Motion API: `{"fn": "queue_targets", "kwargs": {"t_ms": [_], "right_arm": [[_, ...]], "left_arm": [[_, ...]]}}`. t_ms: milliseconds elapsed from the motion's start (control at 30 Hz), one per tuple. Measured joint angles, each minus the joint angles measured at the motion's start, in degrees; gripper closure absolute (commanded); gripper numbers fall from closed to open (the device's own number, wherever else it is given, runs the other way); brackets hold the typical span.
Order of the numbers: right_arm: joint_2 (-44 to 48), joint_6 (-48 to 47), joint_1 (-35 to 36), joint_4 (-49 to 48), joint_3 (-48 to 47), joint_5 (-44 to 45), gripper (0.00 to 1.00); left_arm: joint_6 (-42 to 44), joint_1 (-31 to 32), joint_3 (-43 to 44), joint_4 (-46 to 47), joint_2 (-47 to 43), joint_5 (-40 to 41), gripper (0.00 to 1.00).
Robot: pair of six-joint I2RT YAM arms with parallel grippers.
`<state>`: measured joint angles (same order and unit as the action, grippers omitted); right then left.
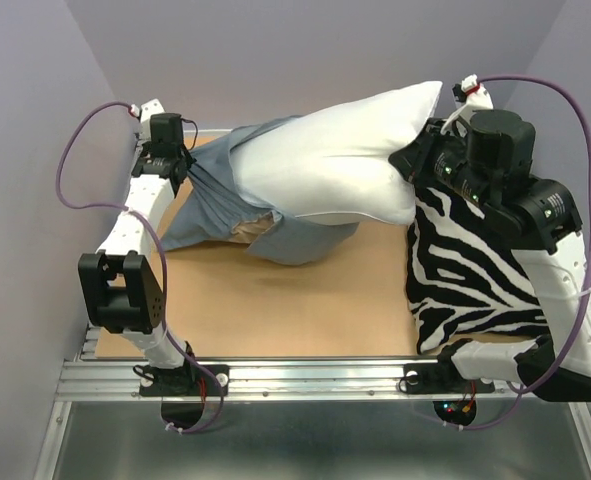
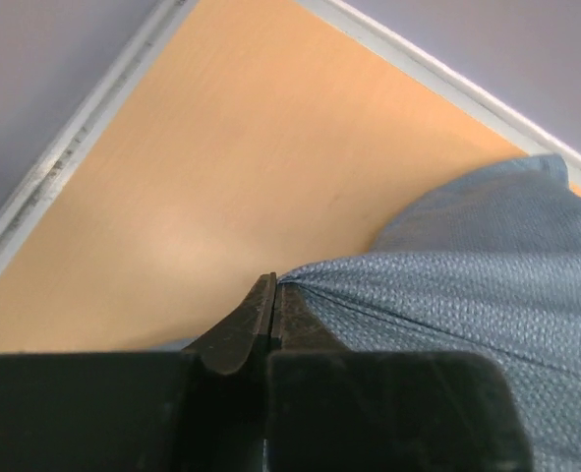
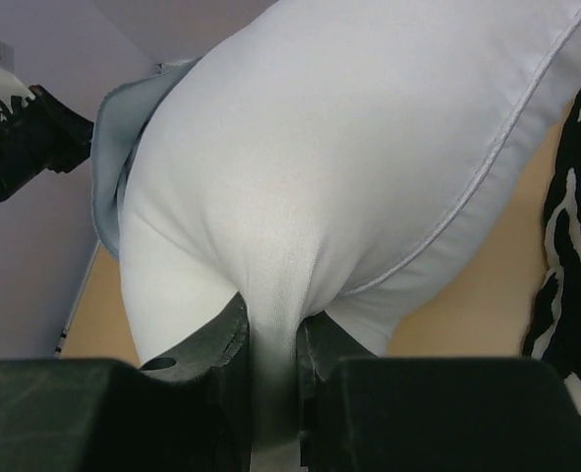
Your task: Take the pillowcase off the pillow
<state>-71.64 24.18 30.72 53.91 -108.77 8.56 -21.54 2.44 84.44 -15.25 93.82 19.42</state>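
The white pillow (image 1: pixel 340 160) is held up above the table by its right end, most of it bare, its left end still inside the dusty blue pillowcase (image 1: pixel 215 200). My left gripper (image 1: pixel 180 165) at the back left is shut on a bunched edge of the pillowcase (image 2: pixel 447 285), which pulls taut away from it. My right gripper (image 1: pixel 415 160) at the back right is shut on a pinch of the pillow (image 3: pixel 300 197), fabric squeezed between its fingers (image 3: pixel 216 339). The pillowcase's open mouth (image 3: pixel 113 147) shows at the pillow's far end in the right wrist view.
A black-and-white zebra-striped cushion (image 1: pixel 465 270) lies on the right of the tan table (image 1: pixel 295 300), under my right arm; it also shows in the right wrist view (image 3: pixel 575 246). A metal rail (image 1: pixel 275 375) runs along the near edge. Purple walls close in on both sides.
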Motion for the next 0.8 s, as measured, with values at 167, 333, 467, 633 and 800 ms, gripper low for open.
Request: {"fn": "queue_targets", "kwargs": {"t_ms": [167, 333, 467, 633, 800], "right_arm": [[2.7, 0.1, -1.1, -4.0, 9.0, 0.6, 1.0], [3.4, 0.5, -2.5, -5.2, 15.9, 2.7, 0.99], [3.6, 0.7, -2.6, -7.5, 17.4, 3.0, 0.99], [3.8, 0.9, -2.6, -8.5, 17.8, 3.0, 1.0], [4.2, 1.0, -2.6, -9.4, 18.7, 3.1, 0.99]], "left_arm": [[6.3, 4.5, -4.2, 0.5, -3.7, -2.5, 0.39], [5.3, 12.3, -12.0, 2.0, -14.2, -4.3, 0.3], [-1.9, 13.2, -20.9, 3.9, -26.2, -3.9, 0.3], [-13.6, 19.4, -34.8, 5.8, -40.1, -1.5, 0.3], [-24.7, 26.3, -50.2, 9.7, -46.7, -0.8, 0.3]]}}
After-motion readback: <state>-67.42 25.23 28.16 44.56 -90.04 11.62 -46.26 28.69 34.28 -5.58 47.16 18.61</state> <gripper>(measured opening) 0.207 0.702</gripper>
